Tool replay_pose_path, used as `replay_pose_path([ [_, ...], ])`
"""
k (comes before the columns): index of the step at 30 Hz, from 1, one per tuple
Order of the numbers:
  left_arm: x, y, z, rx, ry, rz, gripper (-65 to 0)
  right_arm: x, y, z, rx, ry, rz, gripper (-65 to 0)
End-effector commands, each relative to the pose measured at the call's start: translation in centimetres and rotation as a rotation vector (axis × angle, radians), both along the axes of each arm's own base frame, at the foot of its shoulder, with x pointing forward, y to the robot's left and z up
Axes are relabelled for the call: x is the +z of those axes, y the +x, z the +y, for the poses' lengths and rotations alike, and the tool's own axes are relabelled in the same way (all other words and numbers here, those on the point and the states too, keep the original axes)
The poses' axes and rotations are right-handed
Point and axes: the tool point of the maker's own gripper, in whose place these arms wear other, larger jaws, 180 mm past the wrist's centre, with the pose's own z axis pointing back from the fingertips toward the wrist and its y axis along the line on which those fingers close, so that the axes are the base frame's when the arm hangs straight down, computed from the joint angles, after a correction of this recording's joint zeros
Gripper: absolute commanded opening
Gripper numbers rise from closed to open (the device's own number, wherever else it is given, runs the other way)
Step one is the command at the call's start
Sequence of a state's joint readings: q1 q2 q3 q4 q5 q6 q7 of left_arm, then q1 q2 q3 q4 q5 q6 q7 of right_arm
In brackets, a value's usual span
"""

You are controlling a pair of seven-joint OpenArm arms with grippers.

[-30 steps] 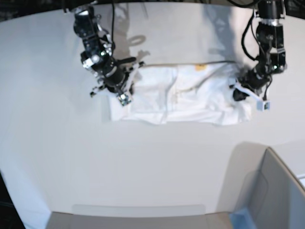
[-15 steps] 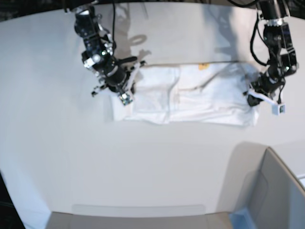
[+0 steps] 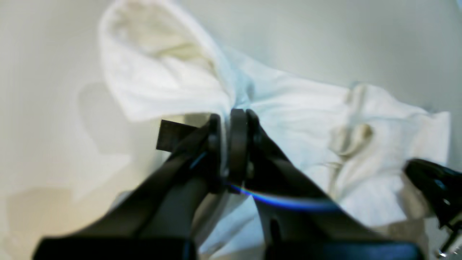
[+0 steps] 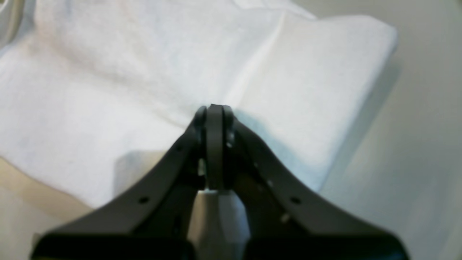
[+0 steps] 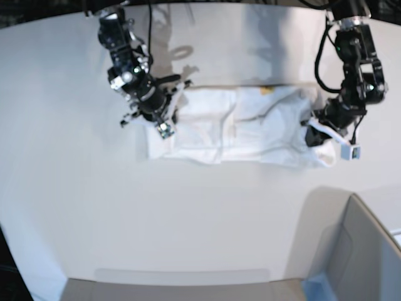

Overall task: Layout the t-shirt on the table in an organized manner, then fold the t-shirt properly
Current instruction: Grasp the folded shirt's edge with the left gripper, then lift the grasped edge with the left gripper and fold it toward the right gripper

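Observation:
The white t-shirt [image 5: 250, 125] lies as a long folded strip across the far part of the white table [image 5: 188, 219], with a bit of orange print [image 5: 265, 89] at its far edge. My left gripper [image 5: 311, 137] is at the strip's right end. In the left wrist view the left gripper [image 3: 231, 113] is shut on a bunched ridge of the t-shirt [image 3: 296, 108]. My right gripper [image 5: 164, 130] is at the strip's left end. In the right wrist view it [image 4: 214, 108] is shut with its tips well above the table; no cloth shows between the fingers.
A grey bin-like box [image 5: 363, 251] stands at the near right corner. A grey ledge [image 5: 182, 285] runs along the near edge. The table's curved far edge [image 5: 207, 7] lies just behind both arms. My right arm [image 3: 433, 184] shows at the left wrist view's right side.
My left gripper pulled the shirt's right end outward, then came back inward and slightly nearer, and that end bunched up again. The right arm has barely moved.

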State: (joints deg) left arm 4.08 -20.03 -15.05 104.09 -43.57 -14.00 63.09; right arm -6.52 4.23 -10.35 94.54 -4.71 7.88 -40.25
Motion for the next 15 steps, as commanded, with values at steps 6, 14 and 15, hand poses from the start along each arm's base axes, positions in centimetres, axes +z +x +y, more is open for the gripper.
replay_pose_path([
  [6, 3.5, 0.7, -2.3, -0.041, -0.016, -0.104, -65.0, -0.6, 0.9, 2.3, 0.034, 0.020, 0.017, -65.0],
  [14, 3.6, 0.5, -3.9, -0.086, -0.018, -0.107, -65.0, 3.1, 0.5, 6.9, 0.155, 0.095, -0.105, -65.0],
  [15, 3.6, 0.5, -3.9, -0.086, -0.018, -0.107, -65.0, 3.7, 0.4, 7.1, 0.156, 0.105, -0.122, -65.0],
])
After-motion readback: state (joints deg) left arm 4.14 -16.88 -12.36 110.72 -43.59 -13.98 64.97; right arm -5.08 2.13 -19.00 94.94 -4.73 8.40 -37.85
